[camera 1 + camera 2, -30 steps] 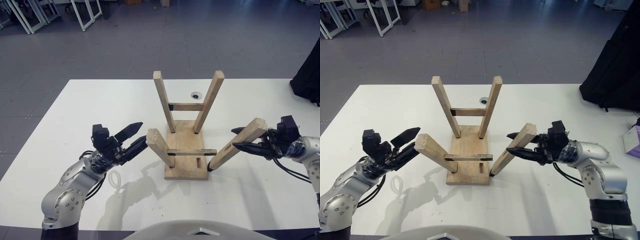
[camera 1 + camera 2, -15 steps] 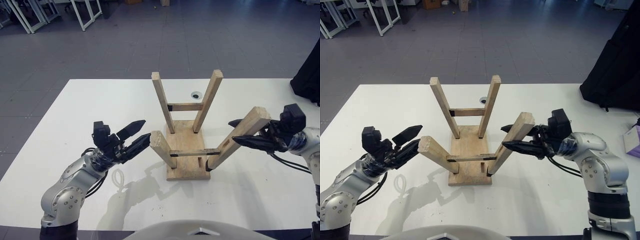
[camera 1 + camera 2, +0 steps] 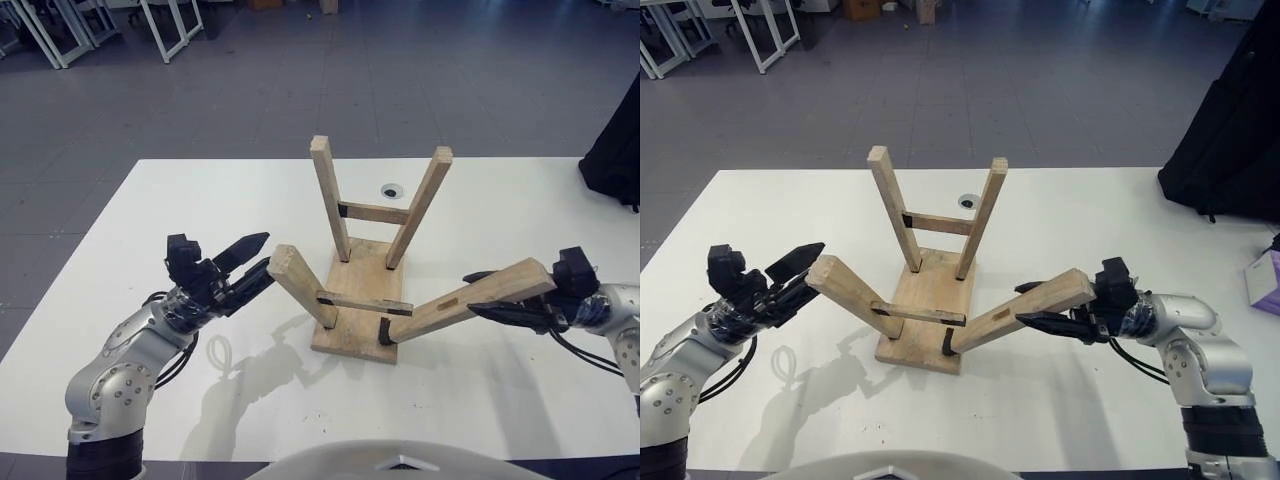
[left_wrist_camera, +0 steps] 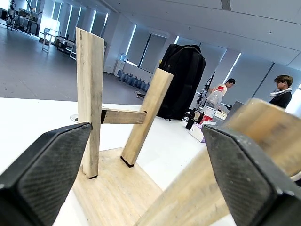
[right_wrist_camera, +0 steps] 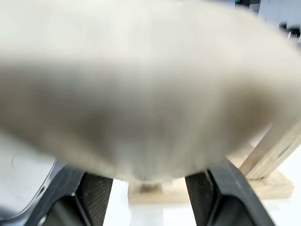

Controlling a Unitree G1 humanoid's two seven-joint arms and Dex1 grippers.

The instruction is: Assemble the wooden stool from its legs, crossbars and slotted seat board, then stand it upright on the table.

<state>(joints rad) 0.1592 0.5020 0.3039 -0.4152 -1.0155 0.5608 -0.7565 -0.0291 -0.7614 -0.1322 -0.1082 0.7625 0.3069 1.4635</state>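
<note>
Over the last second the near-right leg (image 3: pixel 435 312) has dropped from a moderate lean to a shallower slant, held by the right gripper (image 3: pixel 472 292). The board (image 3: pixel 362 282) has twisted a little on the surface (image 3: pixel 200 200), and the left gripper (image 3: pixel 262 254) has drawn back to its own side.

From where I stand, the right jaws are clamped above and below that leg close to its free end, presumably to lever its foot at the board's near corner. Whether the foot sits in its slot I cannot tell.

The left jaws are spread wide and hold nothing. Their tips are just beside the top of the near-left leg (image 3: pixel 300 290), which leans out toward them, as if they are kept ready to steady it.

The near crossbar (image 3: pixel 365 304) is joined to the near-left leg. Its other end appears to stop short of the slot in the near-right leg, so this pair is not yet seated.

Farther back, the stool (image 3: pixel 935 290) rests upside down mid-surface. The far-left leg (image 3: pixel 328 200) and far-right leg (image 3: pixel 420 205) stand in the board, tied by the far crossbar (image 3: pixel 375 212). That half looks done; the near half and the turn upright remain.
</note>
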